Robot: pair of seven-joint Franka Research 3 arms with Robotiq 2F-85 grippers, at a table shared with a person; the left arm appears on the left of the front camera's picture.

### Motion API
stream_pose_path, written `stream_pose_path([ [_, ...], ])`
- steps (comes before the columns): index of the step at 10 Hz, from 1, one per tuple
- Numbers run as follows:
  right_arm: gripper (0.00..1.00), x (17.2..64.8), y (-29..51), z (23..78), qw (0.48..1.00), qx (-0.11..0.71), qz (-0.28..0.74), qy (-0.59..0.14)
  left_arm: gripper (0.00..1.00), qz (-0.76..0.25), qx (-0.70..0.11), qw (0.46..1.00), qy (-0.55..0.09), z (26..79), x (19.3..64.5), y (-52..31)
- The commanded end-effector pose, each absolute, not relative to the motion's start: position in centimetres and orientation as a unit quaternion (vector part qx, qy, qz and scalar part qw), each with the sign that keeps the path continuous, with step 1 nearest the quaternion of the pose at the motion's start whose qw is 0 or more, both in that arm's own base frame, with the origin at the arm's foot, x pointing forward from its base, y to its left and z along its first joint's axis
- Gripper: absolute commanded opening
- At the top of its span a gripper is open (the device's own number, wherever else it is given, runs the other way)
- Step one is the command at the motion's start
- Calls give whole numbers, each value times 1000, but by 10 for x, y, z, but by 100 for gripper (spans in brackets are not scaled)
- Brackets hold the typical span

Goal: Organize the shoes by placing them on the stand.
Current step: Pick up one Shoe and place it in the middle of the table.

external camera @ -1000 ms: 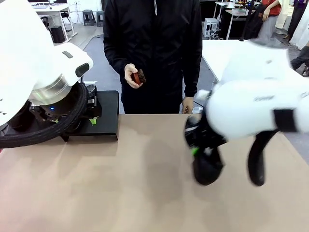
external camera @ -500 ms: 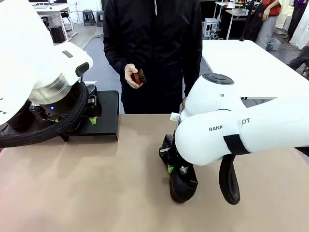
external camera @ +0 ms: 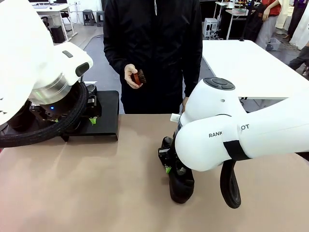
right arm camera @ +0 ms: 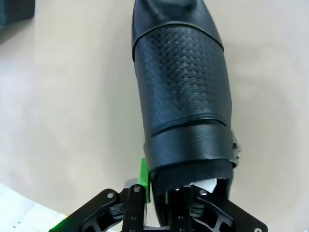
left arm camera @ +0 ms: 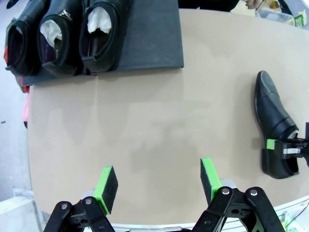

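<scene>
**A:** Well clear of the low matte-black flat stand [left arm camera: 145,43], out on the tan table [left arm camera: 145,121], you have one glossy black leather dress shoe [left arm camera: 273,125] lying sole-down and apart from everything else. What is your right claw [right arm camera: 159,186] doing?

**B:** It is starting to open on the shoe's heel collar. One green pad [right arm camera: 143,176] presses the outside of the leather and the other finger sits inside the opening. How firm the pinch still is, you cannot judge from here.

**A:** And your left claw [left arm camera: 159,181]?

**B:** Released, with the pads wide apart and nothing between them. It hangs over bare table, nearer the stand than the shoe is.

**A:** How far along is the stand?

**B:** Three black shoes [left arm camera: 58,34] sit side by side on its one end, and the other end is bare. So I'd say you are on the fourth shoe, at the release, having just carried it here and set it down on the table.

**A:** What does the next move ask of you?

**B:** Probably a full release first, then a sure new hold, since a heel-rim pinch lets the toe sag. Then a lift high enough to clear the stand's edge, a carry across to the bare end, and a landing just beside the row, toe pointing the same way. Watch your left arm, which hangs near the stand, roughly in that path.
</scene>
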State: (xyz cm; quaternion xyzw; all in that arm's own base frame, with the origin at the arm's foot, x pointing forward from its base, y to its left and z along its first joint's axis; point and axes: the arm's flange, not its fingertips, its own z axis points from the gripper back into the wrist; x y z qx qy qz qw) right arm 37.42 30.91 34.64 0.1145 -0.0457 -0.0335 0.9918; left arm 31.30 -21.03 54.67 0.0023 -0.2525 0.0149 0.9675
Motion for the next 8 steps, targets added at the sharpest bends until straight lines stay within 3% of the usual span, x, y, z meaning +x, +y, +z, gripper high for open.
stream_pose_path([
  [1, 62, 372, 309, 358, 988, 134, -38, -59, 89, 23, 1, 968, -251, 548, 313, -211],
  [3, 99, 365, 299, 378, 985, 152, -46, -61, 89, 23, 1, 968, -251, 548, 313, -211],
  [7, 100, 340, 267, 425, 980, 192, -17, -49, 89, 23, 1, 968, -251, 548, 313, -211],
  [8, 100, 361, 297, 407, 983, 166, -50, -61, 89, 23, 1, 968, -251, 548, 313, -211],
])
